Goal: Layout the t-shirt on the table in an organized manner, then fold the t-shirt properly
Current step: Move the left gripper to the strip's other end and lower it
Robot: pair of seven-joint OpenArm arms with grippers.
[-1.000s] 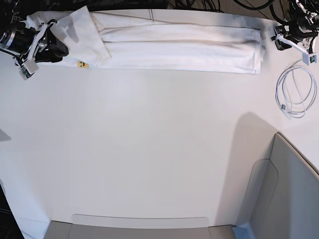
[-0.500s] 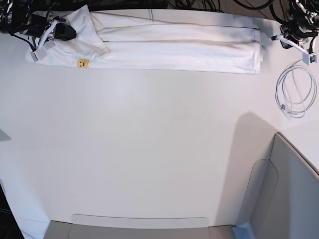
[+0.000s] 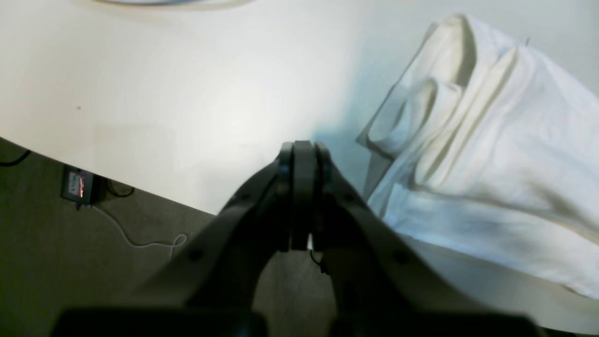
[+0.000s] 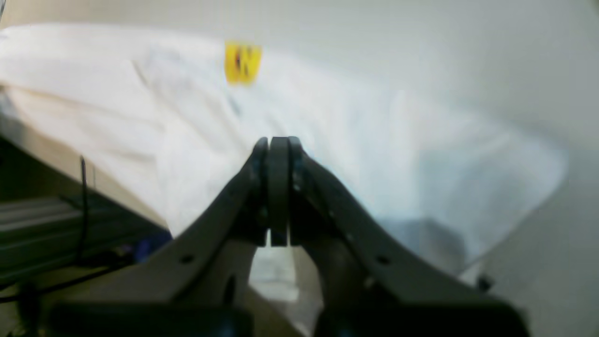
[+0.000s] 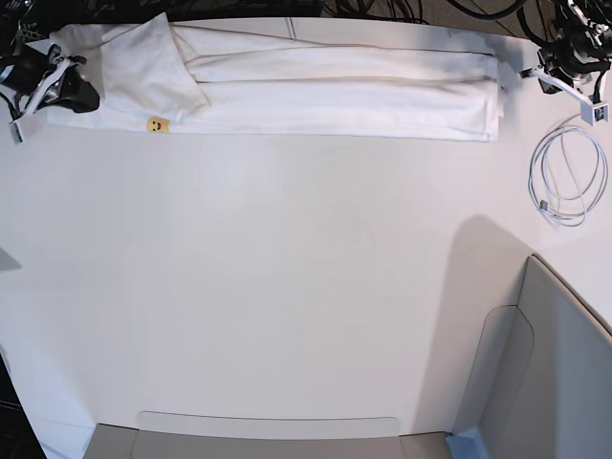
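The white t-shirt (image 5: pixel 335 91) lies folded into a long strip along the far edge of the table (image 5: pixel 287 287), with a small yellow smiley print (image 5: pixel 153 124) near its left end. My right gripper (image 5: pixel 88 98) sits at that left end, over the cloth. In the right wrist view the right gripper (image 4: pixel 278 145) is shut, with the t-shirt (image 4: pixel 374 140) spread behind it and no cloth seen in the jaws. My left gripper (image 5: pixel 537 80) hangs just off the shirt's right end. Seen from its own wrist, the left gripper (image 3: pixel 303 150) is shut and empty, beside the t-shirt (image 3: pixel 491 140).
A coiled white cable (image 5: pixel 564 177) lies on the table at the right, near the left arm. A grey angular bin (image 5: pixel 555 373) fills the near right corner, and a low grey panel (image 5: pixel 268 435) runs along the near edge. Floor and cables show past the table's far edge.
Both grippers have gone from open to shut. The right gripper swung up over the sleeve, then back left to the shirt's end. The left gripper has barely moved.
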